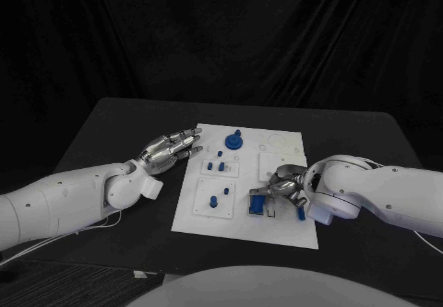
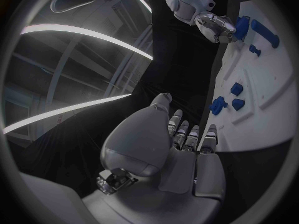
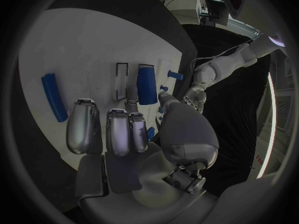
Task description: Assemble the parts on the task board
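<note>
The white task board (image 1: 277,230) lies in the middle of the table. On its right half a blue block (image 1: 256,203) stands in a slot, and a long blue bar (image 1: 301,213) lies loose beside it. My right hand (image 1: 284,187) hovers just above and beside the block, fingers apart and holding nothing. The right wrist view shows the block (image 3: 147,84) ahead of my fingers (image 3: 118,129), with the bar (image 3: 53,97) off to the side. My left hand (image 1: 171,150) floats at the board's left edge, fingers stretched out and empty.
A blue round knob (image 1: 234,139) stands at the board's far side. Small blue pegs (image 1: 216,167) sit in a middle plate and another peg (image 1: 214,201) in the nearer plate. The black table (image 1: 120,121) surrounds the board.
</note>
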Controlling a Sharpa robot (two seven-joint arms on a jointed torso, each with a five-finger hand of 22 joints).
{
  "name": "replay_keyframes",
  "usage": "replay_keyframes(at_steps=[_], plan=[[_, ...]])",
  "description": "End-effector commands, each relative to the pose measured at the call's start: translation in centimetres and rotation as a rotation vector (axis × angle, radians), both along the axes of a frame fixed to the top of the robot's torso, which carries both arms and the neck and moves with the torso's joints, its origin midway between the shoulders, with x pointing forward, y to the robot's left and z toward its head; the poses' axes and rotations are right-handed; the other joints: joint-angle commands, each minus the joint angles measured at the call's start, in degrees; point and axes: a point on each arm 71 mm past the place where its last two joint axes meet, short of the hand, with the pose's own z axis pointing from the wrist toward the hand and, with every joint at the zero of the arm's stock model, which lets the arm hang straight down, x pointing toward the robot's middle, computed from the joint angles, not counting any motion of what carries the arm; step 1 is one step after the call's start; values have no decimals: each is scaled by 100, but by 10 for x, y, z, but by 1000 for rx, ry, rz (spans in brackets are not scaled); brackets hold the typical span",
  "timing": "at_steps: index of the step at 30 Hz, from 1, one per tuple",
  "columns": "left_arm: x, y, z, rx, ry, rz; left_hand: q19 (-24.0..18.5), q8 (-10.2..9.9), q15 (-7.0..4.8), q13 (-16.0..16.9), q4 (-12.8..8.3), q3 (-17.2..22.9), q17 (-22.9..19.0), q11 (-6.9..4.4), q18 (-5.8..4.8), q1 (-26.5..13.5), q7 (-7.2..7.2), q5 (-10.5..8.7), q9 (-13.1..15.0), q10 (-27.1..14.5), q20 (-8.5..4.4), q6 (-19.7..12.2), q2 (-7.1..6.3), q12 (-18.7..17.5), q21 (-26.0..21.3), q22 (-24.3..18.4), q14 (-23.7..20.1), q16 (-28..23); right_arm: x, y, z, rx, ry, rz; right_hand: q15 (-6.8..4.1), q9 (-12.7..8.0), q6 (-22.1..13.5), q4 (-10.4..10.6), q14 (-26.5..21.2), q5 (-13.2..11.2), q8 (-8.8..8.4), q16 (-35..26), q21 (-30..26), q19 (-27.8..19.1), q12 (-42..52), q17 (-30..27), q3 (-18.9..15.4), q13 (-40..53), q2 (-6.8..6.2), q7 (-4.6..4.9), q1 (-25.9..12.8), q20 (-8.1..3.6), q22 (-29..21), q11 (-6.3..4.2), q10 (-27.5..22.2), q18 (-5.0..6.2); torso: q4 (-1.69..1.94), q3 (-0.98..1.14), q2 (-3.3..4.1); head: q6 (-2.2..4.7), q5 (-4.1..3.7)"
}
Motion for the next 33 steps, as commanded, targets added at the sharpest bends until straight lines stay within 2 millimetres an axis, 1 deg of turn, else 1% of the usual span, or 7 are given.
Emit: replay_keyframes(at_steps=[1,10,12,14,23,29,33], plan=[[-1,-2,0,-18,1,-9,-14,22,19,-9,-10,28,0,12,102,6,33,14,6,-19,25,-6,-10,-38,14,-5,-22,20,-3,1,-3,-23,21,22,34,-6,-33,-2,392,-82,30,-36,-21,143,20,323,-56,1508,-46,1,-4,30,1055,39,600,72,1,1,1,-1,7],[-1,-2,0,-18,4,-12,-14,22,19,-9,-10,28,0,12,102,6,33,14,6,-19,25,-6,-10,-38,14,-5,-22,20,-4,-1,-2,-17,9,13,36,7,-84,97,392,-348,93,-33,-31,144,20,322,-208,1508,-56,5,21,31,1054,41,600,73,2,0,-1,-1,23],[-1,-2,0,-19,4,-13,-15,27,24,-10,-9,36,0,16,102,-2,38,13,9,-22,25,10,-9,-39,14,-7,-24,20,-4,-2,0,-8,-15,4,33,22,-98,148,392,-370,127,-33,-41,142,20,320,-254,1508,-62,3,6,30,1052,39,600,75,2,0,0,-1,36],[-1,-1,0,-19,4,-13,-15,27,24,-10,-9,36,0,16,102,-2,38,13,9,-22,25,10,-9,-39,14,-7,-24,20,-4,-3,2,3,-43,-3,30,52,-130,231,395,-263,190,-24,-41,145,20,333,-370,1508,-58,-2,-22,26,1052,34,600,75,2,0,0,-1,45],[-1,0,0,-17,5,-11,-14,33,24,-8,-10,41,1,23,102,-5,43,15,13,-16,25,35,-7,-28,14,-5,-24,22,-3,-7,31,47,-339,60,29,181,-347,362,416,-329,400,32,40,178,20,429,-653,1508,-135,4,88,21,1078,35,600,57,1,0,1,-1,54],[-1,0,0,-17,5,-11,-14,38,22,-6,-11,45,1,31,103,-7,48,15,15,-14,25,48,-7,-24,15,-3,-24,22,-2,-3,51,31,-579,157,49,308,-656,385,422,-335,614,59,125,202,20,467,-827,1508,-270,34,317,36,1103,60,600,39,1,2,-3,-1,52],[-1,0,0,-17,6,-12,-14,44,20,-5,-13,50,1,42,103,-10,57,15,17,-9,26,62,-8,-17,15,-3,-23,25,-1,-1,56,34,-655,191,68,362,-877,399,415,-407,713,53,118,197,20,445,-916,1508,-377,62,352,50,1100,84,600,41,2,0,-9,-1,53]])
